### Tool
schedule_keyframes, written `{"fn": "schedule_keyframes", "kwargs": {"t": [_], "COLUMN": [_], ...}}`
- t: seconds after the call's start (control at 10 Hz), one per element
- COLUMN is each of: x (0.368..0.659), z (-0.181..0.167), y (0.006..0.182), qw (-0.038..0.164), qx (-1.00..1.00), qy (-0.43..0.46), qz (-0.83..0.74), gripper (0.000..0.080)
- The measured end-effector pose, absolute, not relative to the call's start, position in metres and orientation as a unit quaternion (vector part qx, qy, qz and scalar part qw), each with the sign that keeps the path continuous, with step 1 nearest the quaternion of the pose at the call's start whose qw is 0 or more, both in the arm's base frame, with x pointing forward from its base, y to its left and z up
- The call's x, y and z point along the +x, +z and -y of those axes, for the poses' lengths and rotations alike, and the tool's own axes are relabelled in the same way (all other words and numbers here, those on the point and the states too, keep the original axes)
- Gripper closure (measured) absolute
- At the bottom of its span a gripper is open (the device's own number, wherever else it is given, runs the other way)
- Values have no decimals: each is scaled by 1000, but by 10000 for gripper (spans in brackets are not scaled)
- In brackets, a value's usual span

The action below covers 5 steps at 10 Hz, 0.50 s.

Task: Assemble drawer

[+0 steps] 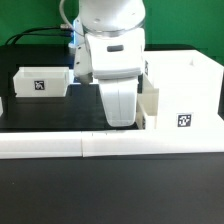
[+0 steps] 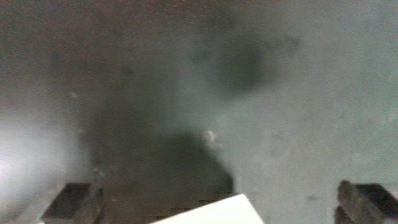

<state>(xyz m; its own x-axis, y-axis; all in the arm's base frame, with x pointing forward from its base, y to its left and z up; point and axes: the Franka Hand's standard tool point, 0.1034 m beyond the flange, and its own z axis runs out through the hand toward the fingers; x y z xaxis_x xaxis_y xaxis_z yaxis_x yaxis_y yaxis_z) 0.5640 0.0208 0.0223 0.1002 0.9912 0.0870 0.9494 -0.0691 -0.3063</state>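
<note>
The tall white box shell (image 1: 186,88) of the drawer stands at the exterior view's right, with a square marker on its front. One knobbed tray (image 1: 41,82) sits at the exterior view's left. A second small tray (image 1: 150,108) stands beside the shell, just right of my gripper (image 1: 118,118). The gripper hangs low over the dark table. In the wrist view my gripper (image 2: 217,206) is open, with both fingers (image 2: 71,204) wide apart. A white corner (image 2: 214,213) of a drawer part shows between them, touching neither.
A long low white border wall (image 1: 110,146) runs along the front of the table. Cables lie at the back, behind the left tray. The arm's body hides the table behind it.
</note>
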Motion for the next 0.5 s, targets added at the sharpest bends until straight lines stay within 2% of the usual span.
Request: {"fn": "schedule_keyframes", "kwargs": {"t": [0.1, 0.2, 0.3, 0.5], "x": [560, 560, 563, 561], "z": [-26, -28, -28, -18], "y": [20, 18, 17, 13], "qw": [145, 137, 120, 119], "qx": [-729, -739, -742, -736], "qy": [76, 81, 76, 73], "qz": [665, 655, 655, 663], "gripper": [151, 151, 151, 151]}}
